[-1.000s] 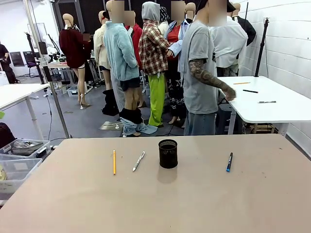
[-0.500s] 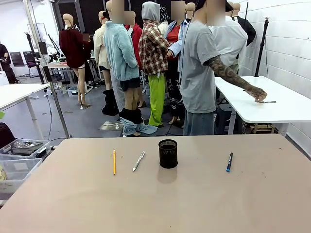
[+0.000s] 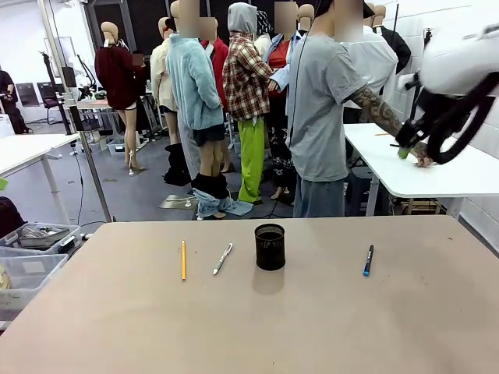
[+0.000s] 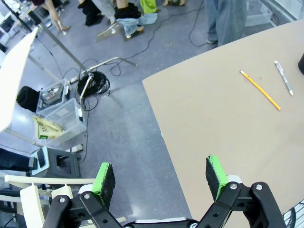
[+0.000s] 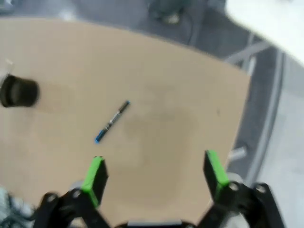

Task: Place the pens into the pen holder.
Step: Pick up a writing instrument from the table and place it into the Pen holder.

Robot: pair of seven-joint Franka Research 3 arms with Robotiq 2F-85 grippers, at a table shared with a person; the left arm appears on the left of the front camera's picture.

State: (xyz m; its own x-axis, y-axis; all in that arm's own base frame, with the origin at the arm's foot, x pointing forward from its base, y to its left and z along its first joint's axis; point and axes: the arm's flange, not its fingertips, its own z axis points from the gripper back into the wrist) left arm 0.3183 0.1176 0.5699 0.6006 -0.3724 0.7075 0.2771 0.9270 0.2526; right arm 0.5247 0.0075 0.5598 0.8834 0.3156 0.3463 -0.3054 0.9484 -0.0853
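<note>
The left pincer was black with bright green pads. Ahead of it and to its right spread the plain tan worktop, with a yellow-orange pencil and a silver-white pen on it. To its left the floor was grey-blue. The right pincer wore the same black and green. Just ahead of it lay a dark pen with blue ends, and farther left the black pen holder.

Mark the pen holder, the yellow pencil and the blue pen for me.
pen holder (image 3: 270,249): front view, mesh wall.
yellow pencil (image 3: 183,260): front view, mid-shaft.
blue pen (image 3: 367,260): front view, mid-barrel.
</note>
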